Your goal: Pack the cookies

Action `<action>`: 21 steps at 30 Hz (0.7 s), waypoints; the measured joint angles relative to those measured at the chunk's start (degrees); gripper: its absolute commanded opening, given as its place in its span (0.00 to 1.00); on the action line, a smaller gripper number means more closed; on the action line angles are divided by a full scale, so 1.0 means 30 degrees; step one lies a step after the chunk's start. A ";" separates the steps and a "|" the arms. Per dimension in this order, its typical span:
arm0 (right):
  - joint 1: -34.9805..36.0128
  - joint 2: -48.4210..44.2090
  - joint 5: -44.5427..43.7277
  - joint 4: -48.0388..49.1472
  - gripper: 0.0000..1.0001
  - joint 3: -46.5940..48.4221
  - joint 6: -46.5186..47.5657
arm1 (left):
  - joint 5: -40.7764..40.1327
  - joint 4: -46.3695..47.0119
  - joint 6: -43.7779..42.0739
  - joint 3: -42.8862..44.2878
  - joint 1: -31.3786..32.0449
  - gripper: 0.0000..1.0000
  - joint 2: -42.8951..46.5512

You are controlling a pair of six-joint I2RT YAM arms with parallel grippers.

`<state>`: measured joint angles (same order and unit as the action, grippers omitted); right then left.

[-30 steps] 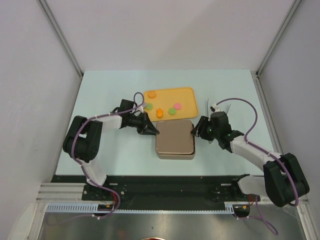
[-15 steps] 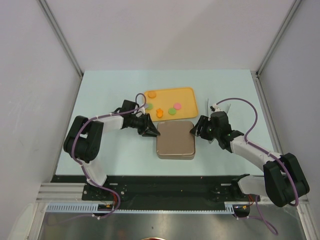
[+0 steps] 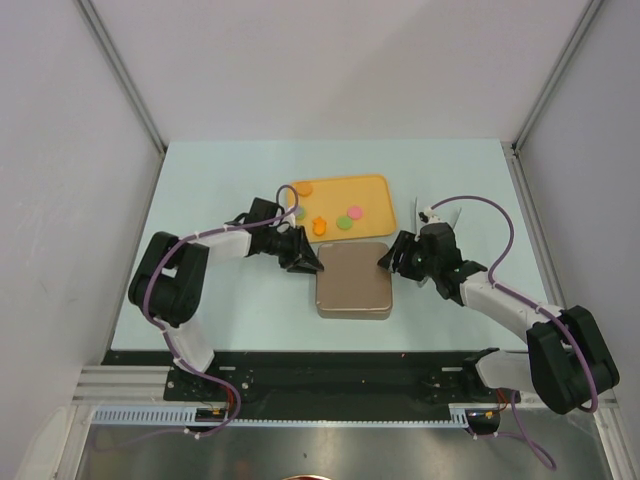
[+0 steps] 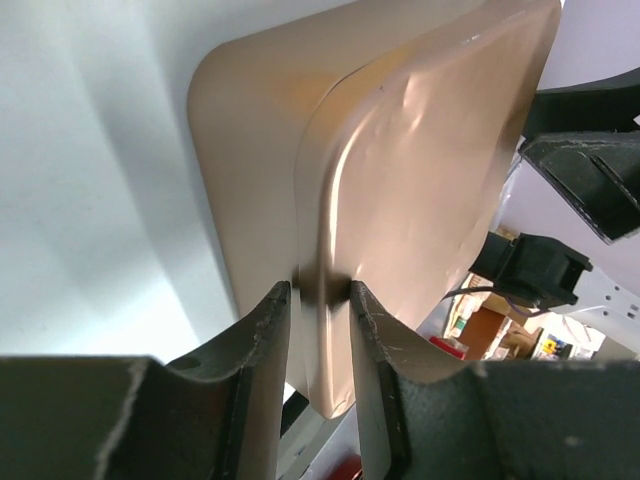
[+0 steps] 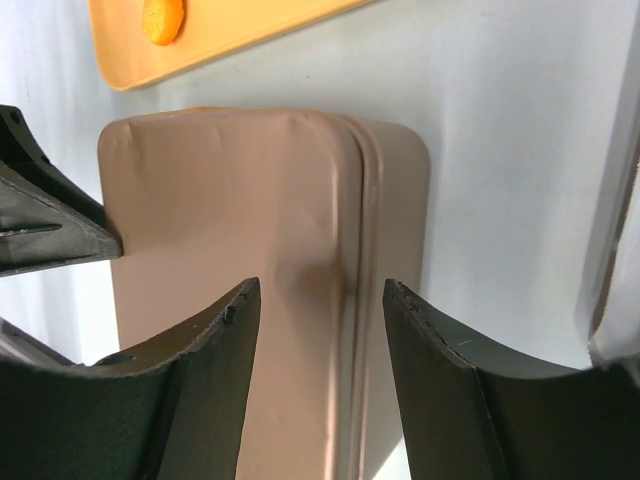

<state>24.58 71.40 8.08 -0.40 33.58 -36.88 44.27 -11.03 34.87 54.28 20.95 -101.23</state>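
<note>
cookies [image 3: 354,211]: five show, all lying on the orange tray [image 3: 378,190]. A round orange one sits at the tray's 10 o'clock corner and a green one at its 9 o'clock edge, partly hidden by the left arm. An orange flower lies between 7 and 8 o'clock, with a second green one and a pink one just beside each other near the middle.
tray: flat on the pale table [image 3: 200,200], at 12 o'clock from the tin [image 3: 353,282] and just beside it.
tin: tan, with rounded corners and its lid on, lying flat between the two grippers.
left gripper [image 3: 305,260]: at the tin's 10 o'clock corner. In the left wrist view [image 4: 320,290] its jaws are drawn to a narrow gap and pinch the rim of the tin between them.
right gripper [image 3: 388,260]: at the tin's 2 o'clock corner. In the right wrist view [image 5: 320,290] its jaws are spread wide and straddle the tin's edge, with the lid's stepped rim running between them. Whether either finger touches the metal cannot be told.
</note>
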 measured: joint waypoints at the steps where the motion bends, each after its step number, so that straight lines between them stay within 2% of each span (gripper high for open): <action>1: 0.0007 0.0000 0.0022 0.0022 0.57 0.0000 -0.0022 | -0.0095 -0.0058 0.0007 0.0066 0.0102 0.34 0.0000; 21: 0.0095 -0.0073 0.0109 0.0073 0.58 0.0000 -0.0197 | -0.1967 -0.2193 -0.0168 0.0962 0.0670 0.40 0.0685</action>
<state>24.86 71.18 8.40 -0.19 33.58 -37.47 38.37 -17.61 34.37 57.17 22.96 -99.18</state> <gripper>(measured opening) 0.578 0.403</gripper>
